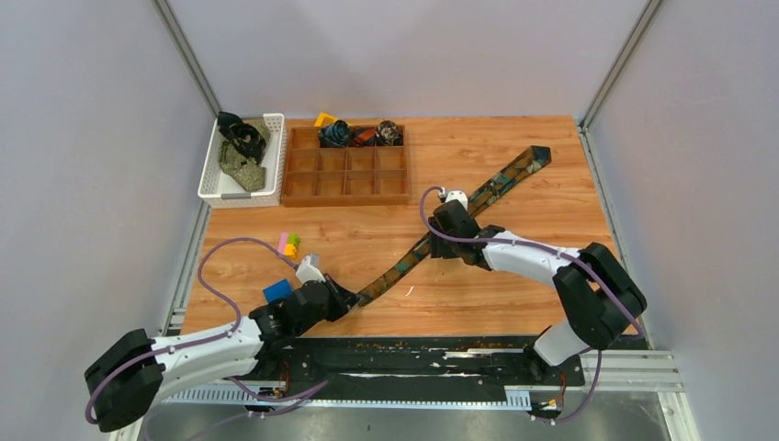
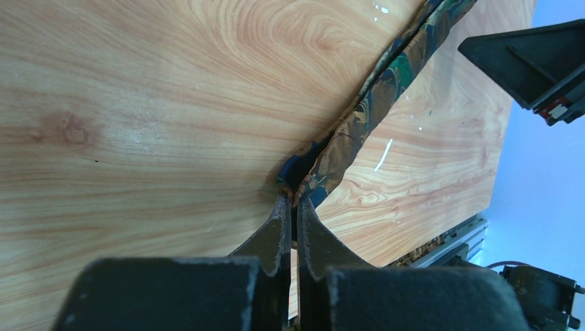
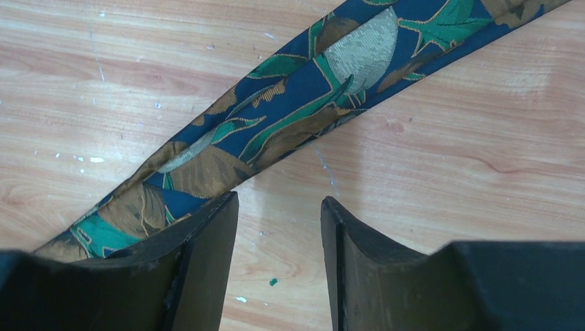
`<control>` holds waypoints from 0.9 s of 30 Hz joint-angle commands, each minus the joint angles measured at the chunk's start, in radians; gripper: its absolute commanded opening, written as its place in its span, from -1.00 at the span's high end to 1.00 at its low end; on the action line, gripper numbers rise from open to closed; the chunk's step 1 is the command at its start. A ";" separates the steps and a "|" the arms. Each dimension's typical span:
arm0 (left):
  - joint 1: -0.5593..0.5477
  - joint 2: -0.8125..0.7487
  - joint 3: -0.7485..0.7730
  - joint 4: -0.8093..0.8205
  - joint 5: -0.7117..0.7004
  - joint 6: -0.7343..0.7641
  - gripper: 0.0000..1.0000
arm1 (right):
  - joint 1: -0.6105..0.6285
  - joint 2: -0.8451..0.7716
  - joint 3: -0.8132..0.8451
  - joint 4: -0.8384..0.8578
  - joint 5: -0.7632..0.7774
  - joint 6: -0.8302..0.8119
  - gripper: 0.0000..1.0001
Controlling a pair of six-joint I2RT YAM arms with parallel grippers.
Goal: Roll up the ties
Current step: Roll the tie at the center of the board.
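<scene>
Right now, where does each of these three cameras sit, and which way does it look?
Top external: high behind the robot, looking down on the table; both arms show whole.
Left wrist: on the left arm, looking low along the wood at the tie end; left jaws show, shut on the tie.
Right wrist: on the right arm, looking down at the tie's middle; right jaws show, open.
Shared: all three see the same tie.

A robot lab cell: grey panel walls (image 1: 413,55), aluminium frame posts (image 1: 188,55), a wooden worktable (image 1: 514,303).
</scene>
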 commanded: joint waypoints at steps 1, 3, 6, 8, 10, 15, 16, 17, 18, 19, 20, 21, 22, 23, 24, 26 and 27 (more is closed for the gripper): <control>0.003 -0.054 -0.012 -0.033 -0.061 0.044 1.00 | 0.006 -0.115 -0.040 0.095 -0.024 -0.047 0.04; 0.004 -0.079 -0.014 -0.055 -0.070 0.052 1.00 | 0.023 -0.170 -0.079 0.157 -0.036 -0.074 0.04; 0.004 -0.120 -0.014 -0.100 -0.071 0.068 1.00 | 0.036 -0.222 -0.090 0.174 -0.116 -0.066 0.06; 0.004 -0.158 -0.014 -0.144 -0.076 0.077 1.00 | 0.076 -0.239 -0.069 0.161 -0.154 -0.052 0.08; 0.004 -0.202 -0.013 -0.190 -0.084 0.082 1.00 | 0.159 -0.246 -0.056 0.158 -0.158 -0.047 0.10; 0.004 -0.314 -0.016 -0.302 -0.103 0.087 1.00 | 0.304 -0.190 -0.050 0.259 -0.208 0.013 0.38; 0.004 -0.335 -0.017 -0.320 -0.106 0.086 1.00 | 0.325 -0.165 -0.037 0.274 -0.228 0.021 0.42; 0.004 -0.355 -0.020 -0.334 -0.108 0.083 1.00 | 0.343 -0.136 -0.024 0.286 -0.250 0.028 0.46; 0.004 -0.378 -0.023 -0.347 -0.109 0.083 1.00 | 0.360 -0.112 -0.012 0.300 -0.263 0.030 0.49; 0.004 -0.395 -0.025 -0.359 -0.111 0.083 1.00 | 0.375 -0.089 0.001 0.309 -0.267 0.031 0.54; 0.003 -0.409 -0.027 -0.372 -0.111 0.081 1.00 | 0.387 -0.067 0.013 0.317 -0.271 0.035 0.60; 0.004 -0.421 -0.029 -0.384 -0.111 0.079 1.00 | 0.398 -0.046 0.027 0.325 -0.279 0.037 0.65; 0.004 -0.433 -0.032 -0.392 -0.110 0.077 1.00 | 0.405 -0.015 0.042 0.333 -0.292 0.040 0.70; 0.004 -0.443 -0.036 -0.398 -0.109 0.076 1.00 | 0.412 0.007 0.058 0.336 -0.298 0.041 0.73; 0.004 -0.451 -0.037 -0.404 -0.109 0.075 1.00 | 0.418 0.028 0.074 0.337 -0.302 0.040 0.76; 0.004 -0.464 -0.039 -0.416 -0.107 0.075 1.00 | 0.424 0.063 0.100 0.340 -0.307 0.041 0.83; 0.004 -0.469 -0.038 -0.423 -0.107 0.076 1.00 | 0.429 0.077 0.106 0.345 -0.308 0.043 0.86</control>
